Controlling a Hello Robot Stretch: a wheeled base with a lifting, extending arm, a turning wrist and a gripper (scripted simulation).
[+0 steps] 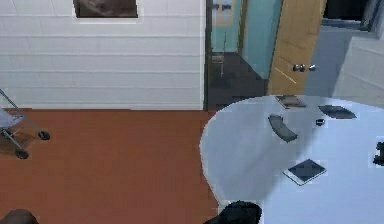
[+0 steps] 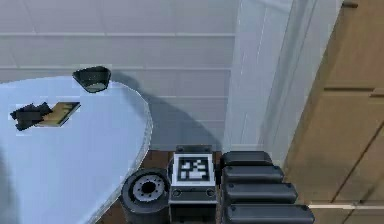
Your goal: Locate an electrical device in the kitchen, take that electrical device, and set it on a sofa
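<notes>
A: Where is the gripper (image 2: 145,191)?
B: Just beside the white table (image 2: 90,150); its fingers' state and load cannot be told.
A: The phone (image 1: 304,171)?
B: Flat on that table, apart from the fingers.

A thin flat slab with a dark face and a pale border (image 1: 305,171) is seen lying on the round white table (image 1: 250,150), toward the near side in the forward view and turned at a slant. By its shape it could be a phone or a small tablet. Farther back, a dark narrow bar (image 1: 282,127) is laid flat at an angle, remote-like in outline. A dark flat rectangle (image 1: 337,111) is picked out near the table's far side. Left of it lies a smaller flat piece with a lighter face (image 1: 291,101). All four are set apart from one another. A dark object (image 1: 379,153) is cut off at the forward view's right edge, and what it is cannot be told.
</notes>
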